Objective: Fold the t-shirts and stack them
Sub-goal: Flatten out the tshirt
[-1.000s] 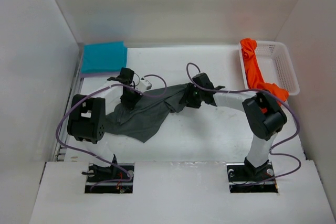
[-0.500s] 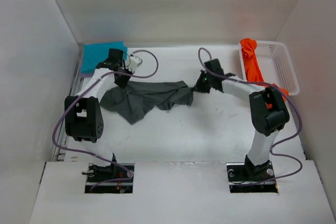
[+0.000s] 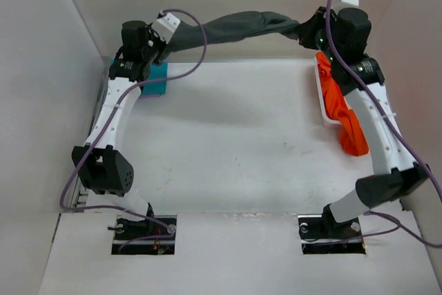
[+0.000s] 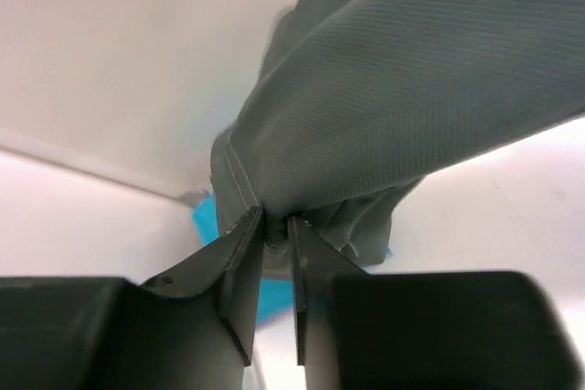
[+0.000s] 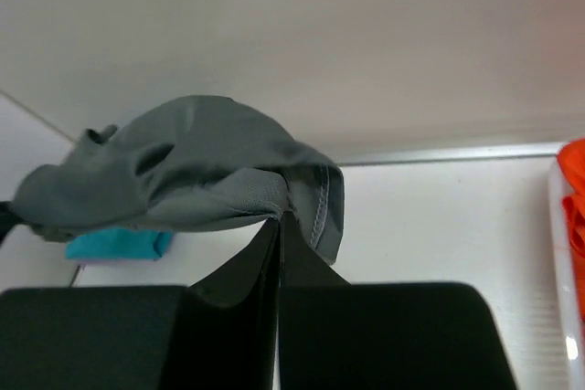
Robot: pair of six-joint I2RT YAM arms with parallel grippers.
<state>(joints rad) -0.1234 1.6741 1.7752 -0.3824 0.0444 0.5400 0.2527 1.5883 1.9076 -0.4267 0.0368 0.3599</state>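
Note:
The dark grey t-shirt [image 3: 238, 27] hangs stretched high in the air between both arms, off the table. My left gripper [image 3: 168, 38] is shut on its left end; the hem [image 4: 239, 191] is pinched between the jaws. My right gripper [image 3: 304, 31] is shut on its right end, a stitched edge [image 5: 322, 207] folding over the fingertips. A folded teal t-shirt [image 3: 153, 79] lies at the back left corner, partly hidden by the left arm, and also shows as teal t-shirt [image 5: 117, 244]. The orange t-shirt [image 3: 343, 112] drapes out of the basket at the right.
A white mesh basket [image 3: 322, 94] stands at the back right, mostly hidden by the right arm. White walls enclose the table on three sides. Purple cables loop off both arms.
Both arms have lifted the dark grey t-shirt off the table and pulled it up, back and apart. The right gripper has closed on the cloth.

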